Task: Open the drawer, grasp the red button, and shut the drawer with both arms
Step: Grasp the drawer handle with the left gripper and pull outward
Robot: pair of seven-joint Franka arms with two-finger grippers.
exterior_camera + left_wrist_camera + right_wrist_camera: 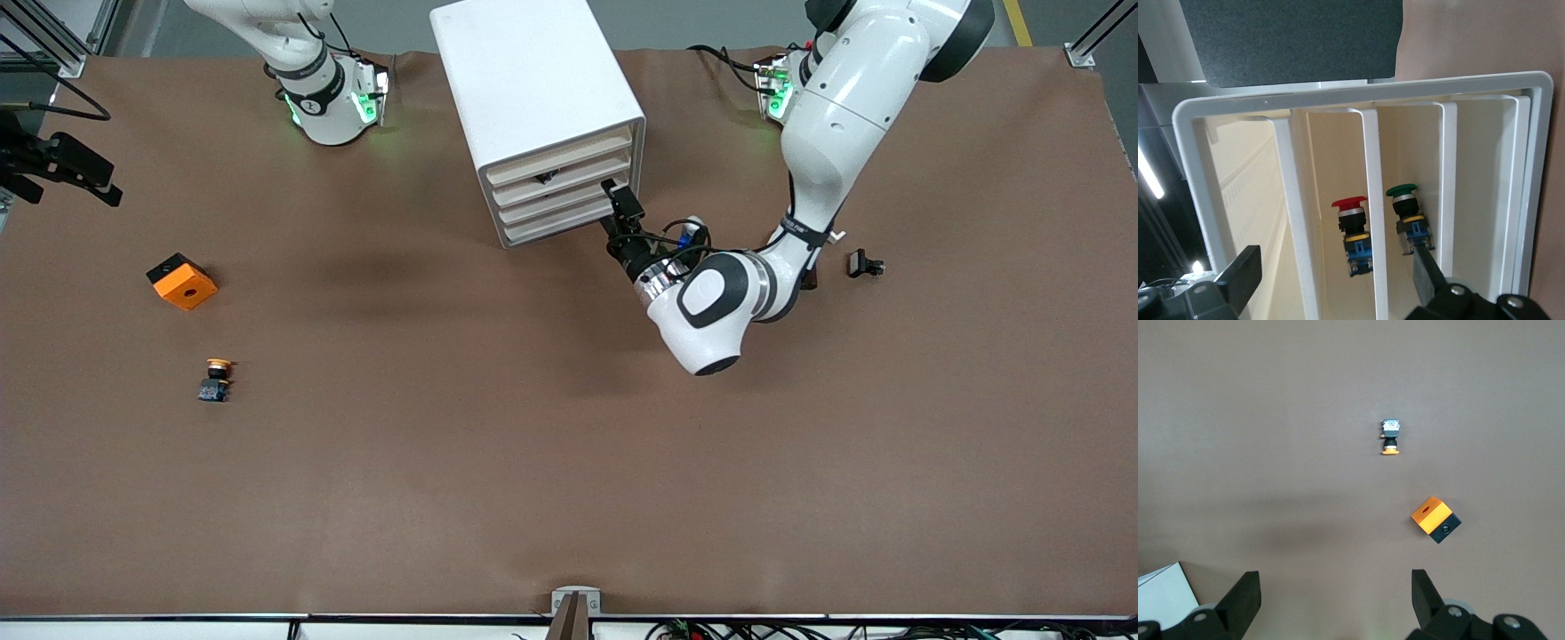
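The white cabinet [533, 80] stands between the arms' bases, with its four pale drawers flush. My left gripper [620, 199] is open right in front of those drawers, at the end toward the left arm. In the left wrist view the left gripper [1335, 277] has nothing between its fingers. There the red-capped button [1353, 233] lies inside one drawer [1335, 167], straight ahead of the gap. From the front, the second drawer from the top [582, 178] shows a small dark object. My right gripper [1335, 593] hangs open above bare table and is at the left edge of the front view.
A green-capped button [1408, 220] lies in the neighbouring drawer. An orange cube [181, 281] and a yellow-capped button [216, 380] lie toward the right arm's end of the table. A small black part [864, 264] lies beside the left arm.
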